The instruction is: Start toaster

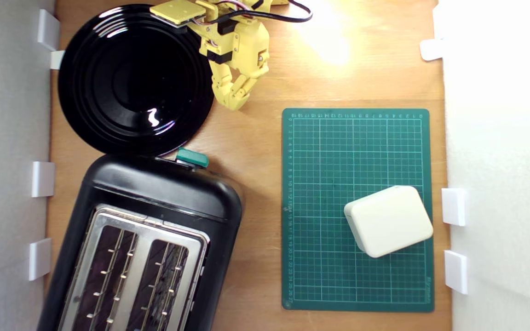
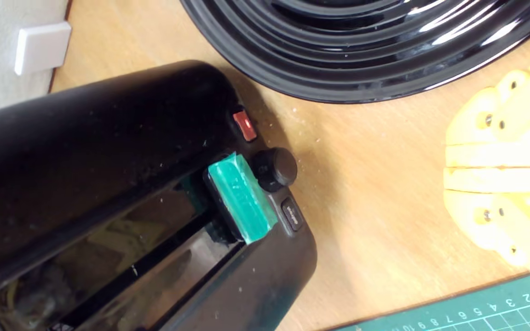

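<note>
Retreat step. My gripper [image 1: 236, 102] has its fingers pressed together, holding nothing, above bare table beside the plate [image 1: 108, 115]. Toaster [image 1: 154, 197] sits near, lever [image 1: 192, 157] ahead of the fingertips, already pressed down. Next: move away from the toaster.

Your arm [image 1: 237, 43], yellow printed plastic, black servo blocks set into it, black and coloured cables looping behind, small screws along the ribbed yellow gripper [image 1: 235, 94]
</note>
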Robot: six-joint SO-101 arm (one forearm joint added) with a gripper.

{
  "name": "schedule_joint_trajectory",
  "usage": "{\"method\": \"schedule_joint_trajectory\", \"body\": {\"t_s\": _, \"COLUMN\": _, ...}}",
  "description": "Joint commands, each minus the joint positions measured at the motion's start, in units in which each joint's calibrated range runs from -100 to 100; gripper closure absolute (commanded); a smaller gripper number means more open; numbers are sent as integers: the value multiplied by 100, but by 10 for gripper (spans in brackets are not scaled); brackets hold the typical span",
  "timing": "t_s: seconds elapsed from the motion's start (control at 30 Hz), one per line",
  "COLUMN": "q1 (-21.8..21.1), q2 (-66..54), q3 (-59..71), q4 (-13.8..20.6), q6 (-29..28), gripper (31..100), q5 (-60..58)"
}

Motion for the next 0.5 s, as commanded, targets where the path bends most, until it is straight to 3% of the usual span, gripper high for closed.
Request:
{"method": "schedule_joint_trajectory", "body": {"t_s": 0.0, "q1": -36, "q2": -108, "q3": 37, "q4": -1, "q6": -57, "gripper": 989, "q5": 22}}
{"method": "schedule_joint_trajectory", "body": {"t_s": 0.47, "q1": -956, "q2": -108, "q3": 37, "q4": -1, "q6": -194, "gripper": 989, "q5": 347}}
